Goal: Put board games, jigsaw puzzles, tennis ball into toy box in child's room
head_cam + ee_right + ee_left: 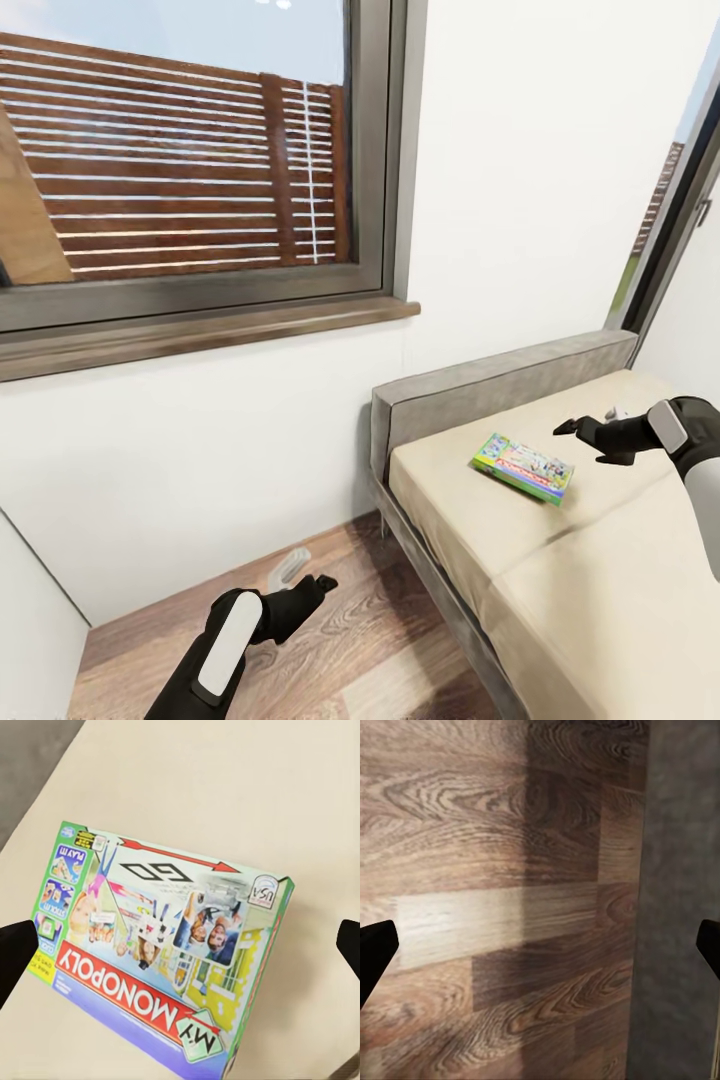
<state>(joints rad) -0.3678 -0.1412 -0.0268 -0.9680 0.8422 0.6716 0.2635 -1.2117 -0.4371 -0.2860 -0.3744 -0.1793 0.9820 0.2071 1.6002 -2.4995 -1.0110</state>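
Note:
A "My Monopoly" board game [523, 467] lies flat on the bed's beige mattress [600, 600], near the grey headboard [500, 385]. My right gripper [586, 420] hovers open just right of and above it. In the right wrist view the box [165, 945] sits between the dark fingertips [15, 954], which stand wide apart, not touching it. My left gripper [306, 574] hangs open and empty over the wood floor beside the bed; its wrist view shows planks [495, 907] and the grey bed frame [675, 907]. The table, toy box, jigsaw puzzles and tennis ball are out of view.
A white wall with a large window [180, 150] and a wooden sill [200, 335] stands ahead. A strip of wood-plank floor [370, 640] runs between the wall and the bed frame [440, 590]. A second window frame [670, 220] rises behind the bed at right.

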